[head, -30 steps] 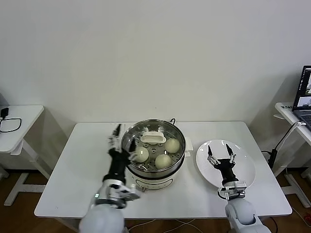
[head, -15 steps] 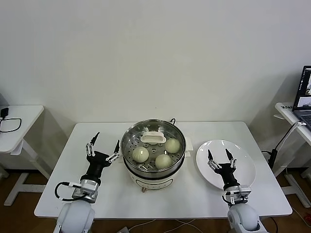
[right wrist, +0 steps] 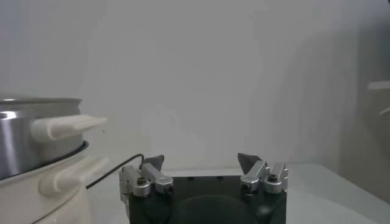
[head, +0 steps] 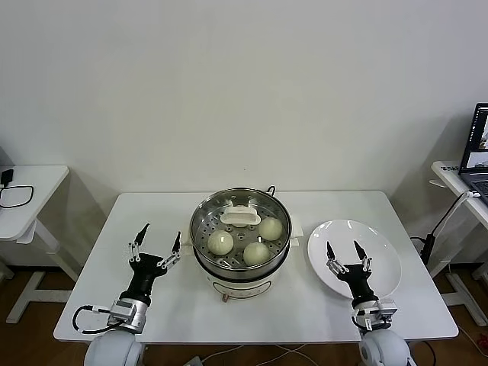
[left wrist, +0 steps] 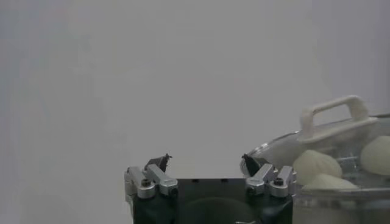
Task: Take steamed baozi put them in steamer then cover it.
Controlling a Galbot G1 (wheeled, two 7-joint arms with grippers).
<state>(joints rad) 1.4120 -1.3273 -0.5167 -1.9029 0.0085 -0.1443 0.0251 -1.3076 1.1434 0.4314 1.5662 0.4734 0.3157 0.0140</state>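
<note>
Steamer [head: 240, 232]: shiny steel pot on a white base, mid-table, covered with a clear glass lid.
Steamed baozi [head: 221, 242]: three cream buns lie on the perforated tray inside the pot; only three can be made out.
White handle piece [head: 241, 216]: sits on top of the glass lid, above the buns.
Plate [head: 381, 252]: flat and white, right of the pot, partly hidden by the right gripper.
Left gripper [head: 154, 245]: just left of the pot, fingers spread wide, nothing between them; its arm is cut off at the lower edge.
Right gripper [head: 345, 255]: over the near part of the plate, fingers apart and holding nothing; not touching the plate.
Left wrist view: pot rim, handle and buns are cut off at the edge.
Right wrist view: only the pot's side and white side handle [right wrist: 64, 126] show; the tray is hidden.
</note>
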